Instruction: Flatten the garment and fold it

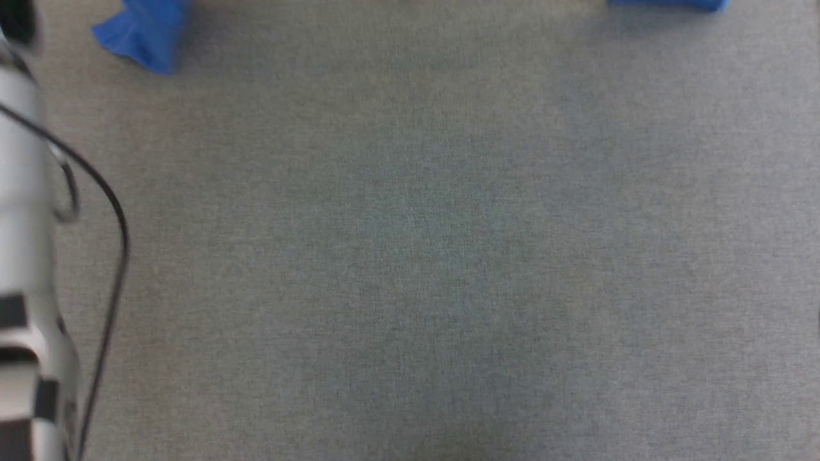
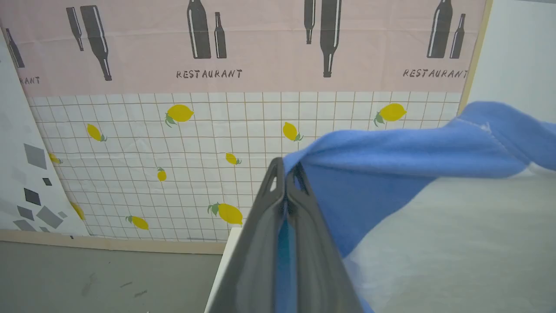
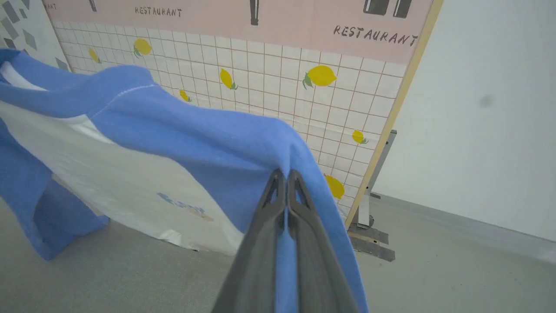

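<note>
The garment (image 3: 143,143) is a white shirt with bright blue sleeves and a small blue print, held up between my two grippers and hanging down toward the grey table. My right gripper (image 3: 286,176) is shut on blue shoulder fabric. In the left wrist view my left gripper (image 2: 286,171) is shut on blue fabric of the garment (image 2: 391,161), which stretches off to the right. In the head view, two blue ends of the garment (image 1: 144,32) show at the top edge, one left and one at the right (image 1: 666,4). My pale left forearm (image 1: 22,256) runs along the left edge.
The grey fabric-covered table (image 1: 423,256) spreads wide below the head camera. Behind it stands a panel (image 2: 217,130) printed with lemons, bottles and "RESTAURANT". A white wall (image 3: 486,108) and a metal stand foot (image 3: 369,234) lie to the right, on grey floor.
</note>
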{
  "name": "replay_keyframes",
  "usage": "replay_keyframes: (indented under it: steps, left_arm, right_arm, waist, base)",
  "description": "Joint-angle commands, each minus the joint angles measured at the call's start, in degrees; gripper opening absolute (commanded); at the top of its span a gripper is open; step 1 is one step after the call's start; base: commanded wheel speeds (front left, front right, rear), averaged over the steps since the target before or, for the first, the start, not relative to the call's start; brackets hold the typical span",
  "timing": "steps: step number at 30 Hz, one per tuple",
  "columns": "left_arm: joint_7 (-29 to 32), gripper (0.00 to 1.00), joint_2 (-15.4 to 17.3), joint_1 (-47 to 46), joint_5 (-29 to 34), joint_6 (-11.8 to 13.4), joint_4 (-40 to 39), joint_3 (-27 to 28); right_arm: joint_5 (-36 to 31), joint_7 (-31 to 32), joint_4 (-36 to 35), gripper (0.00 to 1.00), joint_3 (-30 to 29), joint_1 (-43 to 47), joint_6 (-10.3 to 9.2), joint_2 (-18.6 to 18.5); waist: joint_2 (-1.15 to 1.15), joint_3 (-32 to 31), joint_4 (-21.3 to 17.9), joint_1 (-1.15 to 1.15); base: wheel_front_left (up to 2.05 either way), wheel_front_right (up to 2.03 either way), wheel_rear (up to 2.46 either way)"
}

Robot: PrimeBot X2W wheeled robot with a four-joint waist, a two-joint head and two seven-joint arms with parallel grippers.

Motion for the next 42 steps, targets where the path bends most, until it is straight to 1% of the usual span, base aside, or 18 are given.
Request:
replay_keyframes:
  steps: [1,4,6,9,12,14,17,21,24,26,32,36,39,41,42]
  left_arm:
    - [-1.25,0.0,0.16,3.92,-0.84,-0.12,-0.46,0.34]
    - [-3.13,0.0,-0.95,12.44,-2.86,0.27,-2.47,1.53]
    - [-4.17,0.0,-1.83,19.44,-4.51,1.11,-4.54,2.85]
    - [-4.38,0.0,-3.19,31.42,-6.03,2.19,-8.17,3.45]
    - [-3.22,0.0,-4.99,42.0,-7.23,3.5,-11.77,3.21]
    - [-1.71,0.0,-6.09,48.46,-8.16,4.7,-14.35,3.14]
    - [1.65,0.0,-6.74,57.49,-8.92,6.44,-17.63,2.59]
    - [8.39,0.0,-6.48,67.39,-10.2,8.31,-20.01,1.59]
    - [13.96,0.0,-5.79,72.3,-11.66,9.43,-22.02,1.27]
    - [18.28,0.0,-5.08,74.99,-12.73,10.3,-23.68,1.11]
    - [31.02,0.0,-2.74,80.26,-15.48,13.66,-30.24,0.64]
    - [36.41,0.0,-2.9,81.09,-17.03,14.28,-32.45,-1.12]
    - [38.09,0.0,-3.32,80.49,-17.44,14.29,-31.32,-2.28]
    - [37.76,0.0,-3.93,79.76,-17.74,14.29,-30.46,-2.32]
    - [37.55,1.0,-4.01,79.4,-17.63,14.24,-29.9,-2.43]
  right_arm:
    - [1.48,-0.91,-1.74,0.0,0.06,4.41,-0.12,-1.19]
    - [4.48,-2.24,-5.65,0.0,-0.27,14.19,-0.12,-2.21]
    - [6.35,-3.25,-8.53,0.0,-1.19,21.56,-0.12,-2.63]
    - [8.54,-4.53,-13.11,0.0,-3.5,33.62,-0.12,-2.12]
    - [9.09,-4.98,-16.89,0.0,-5.44,44.54,-0.12,-1.52]
    - [9.12,-5.17,-19.46,0.0,-7.0,51.48,-0.12,-0.58]
    - [7.18,-5.31,-22.97,0.0,-8.33,61.21,-0.12,0.69]
    - [3.38,-3.97,-26.43,0.0,-8.94,71.64,-0.12,1.77]
    - [0.95,-1.06,-28.3,0.0,-8.87,77.31,-0.12,1.2]
    - [-0.23,2.17,-29.85,0.0,-9.22,80.6,-0.12,0.9]
    - [-1.81,14.85,-35.05,0.0,-10.27,87.06,-0.12,-0.03]
    - [-2.37,19.8,-36.16,0.0,-8.68,87.6,-0.12,0.53]
    - [-2.67,21.99,-33.95,0.0,-6.53,87.31,-0.12,0.68]
    - [-2.79,22.9,-32.29,0.0,-4.96,86.97,-0.12,0.55]
    - [-2.74,22.28,-31.79,0.18,-4.67,86.6,-0.12,0.8]
  waist:
    - [0.0,-2.62,0.41,-0.01]
    - [0.0,-5.74,0.53,-0.01]
    - [0.0,-8.16,0.7,-0.01]
    - [0.0,-12.18,0.86,-0.01]
    - [0.0,-15.64,1.3,-0.01]
    - [0.0,-17.52,1.51,-0.01]
    - [0.0,-20.36,1.65,-0.01]
    - [0.0,-22.86,1.75,-0.01]
    - [0.0,-23.83,1.94,-0.01]
    - [0.0,-24.09,2.04,-0.01]
    - [0.0,-23.86,1.92,-0.01]
    - [0.0,-23.66,1.58,-0.01]
    - [0.0,-23.65,1.45,-0.01]
    - [0.0,-23.52,1.37,-0.01]
    - [0.0,-23.45,1.4,-0.01]
  base:
    - [0.0,0.0,0.0]
    - [0.0,0.0,0.0]
    - [0.0,0.0,0.0]
    - [0.0,0.0,0.0]
    - [0.0,0.0,0.0]
    - [0.0,0.0,0.0]
    - [0.0,0.0,0.0]
    - [0.0,0.0,0.0]
    - [0.0,0.0,0.0]
    - [0.0,0.0,0.0]
    - [0.0,0.0,0.0]
    - [0.0,0.0,0.0]
    - [0.0,0.0,0.0]
    - [0.0,0.0,0.0]
    - [0.0,0.0,0.0]
